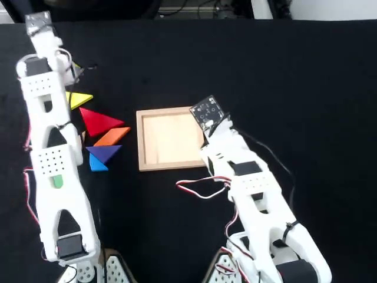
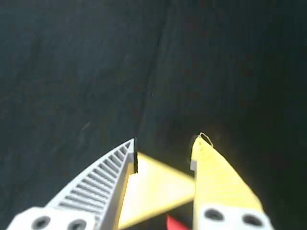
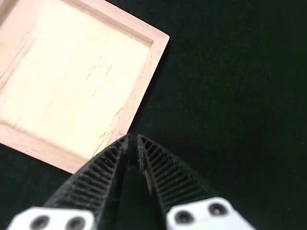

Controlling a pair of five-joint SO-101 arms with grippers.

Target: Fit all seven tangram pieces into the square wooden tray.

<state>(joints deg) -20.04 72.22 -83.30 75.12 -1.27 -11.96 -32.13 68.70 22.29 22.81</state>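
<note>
The left gripper (image 2: 166, 140) stood with its jaws parted, a grey ribbed finger (image 2: 103, 179) on one side and a yellow finger (image 2: 218, 184) on the other. The yellow triangle (image 2: 153, 191) lay in the gap between them, and whether either finger pressed on it could not be told. The right gripper (image 3: 133, 140) was clenched on nothing, its black tips touching each other above the rim of the tray (image 3: 144, 81).

The left arm (image 1: 53, 159) reached long from the near edge toward the far left corner. The right arm (image 1: 253, 188) was bent, its wrist over the tray's right rim. A camera board (image 1: 207, 112) on that wrist carried marks too small to read. Red and white wires (image 1: 200, 190) looped beside the right arm.

The loose pieces lay in a cluster left of the tray, apart from it: below the yellow triangle came the red triangle (image 1: 100, 122), then the orange piece (image 1: 111, 137), the purple triangle (image 1: 105, 152) and the blue triangle (image 1: 97, 165). The tray's pale wooden floor showed almost in full.

Everything rested on a black cloth (image 1: 265, 71) that covered the table. Beyond its far edge ran a thin strip of room, dark shapes and a pale wall (image 1: 330, 9).
</note>
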